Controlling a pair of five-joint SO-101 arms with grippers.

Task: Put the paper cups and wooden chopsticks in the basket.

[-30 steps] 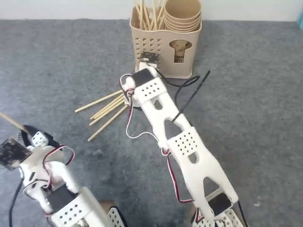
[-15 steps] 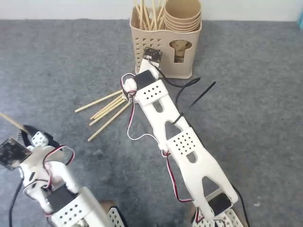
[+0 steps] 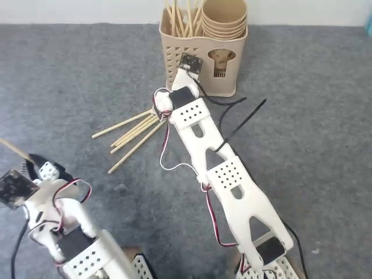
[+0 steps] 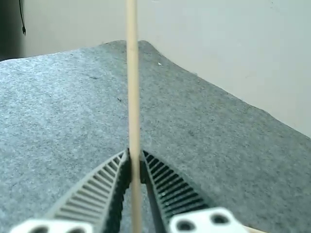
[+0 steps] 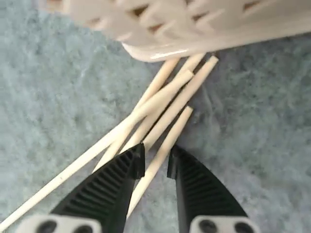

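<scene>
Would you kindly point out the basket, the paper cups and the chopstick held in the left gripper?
basket (image 3: 176, 55): high view, on its slotted front wall.
paper cups (image 3: 224, 29): high view, on the stacked rims.
held chopstick (image 4: 131, 73): left wrist view, on its bare shaft.

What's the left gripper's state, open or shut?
Shut. In the left wrist view the left gripper has both black ribbed fingers pressed against a thin wooden chopstick clamped between them.

Stacked paper cups (image 3: 224, 20) and upright chopsticks (image 3: 180, 17) in beige basket (image 3: 174, 58) (loose chopsticks (image 3: 131, 133) fanned beside it)
</scene>
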